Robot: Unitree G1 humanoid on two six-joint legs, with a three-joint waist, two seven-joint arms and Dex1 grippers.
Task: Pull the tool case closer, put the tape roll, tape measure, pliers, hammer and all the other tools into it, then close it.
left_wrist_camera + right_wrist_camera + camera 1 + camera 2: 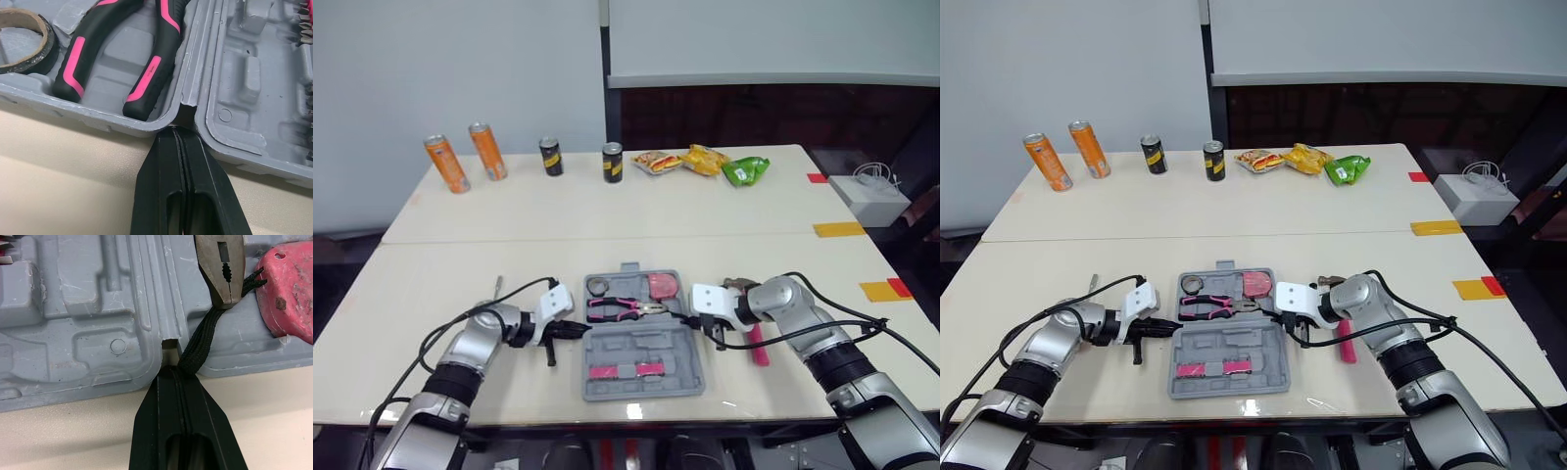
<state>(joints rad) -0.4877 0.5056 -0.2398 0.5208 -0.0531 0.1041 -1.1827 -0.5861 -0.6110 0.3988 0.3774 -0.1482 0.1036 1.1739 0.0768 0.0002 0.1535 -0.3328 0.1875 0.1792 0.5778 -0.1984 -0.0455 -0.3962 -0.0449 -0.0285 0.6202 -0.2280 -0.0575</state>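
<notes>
Tool case (646,343): lies open and flat on the worktop (431,294), straight in front of the robot, between the two arms.
Already inside: tape roll (598,286), pliers (622,308) and pink tape measure (662,285) in the far half; a pink-banded bit holder (625,370) in the near half.
Not yet inside: the hammer (759,351) lies on the worktop just beside the case's right edge, partly under the right forearm. A small metal piece (499,285) lies well off to the left — too small to name.
Left gripper (578,331): jaws pressed fully together and holding nothing, the tip at the hinge notch on the case's left side.
Right gripper (690,319): jaws likewise together, at the hinge notch on the right side. The tape measure's black strap (200,340) runs down to the tip; I cannot tell whether it is pinched.
Step in hand: most likely positioning the case — both closed tips bracket the hinge line.
Next move calls for: backing the right gripper away from the strap, opening it, and turning to the hammer's pink handle. The small piece follows, and then the lid can close.
</notes>
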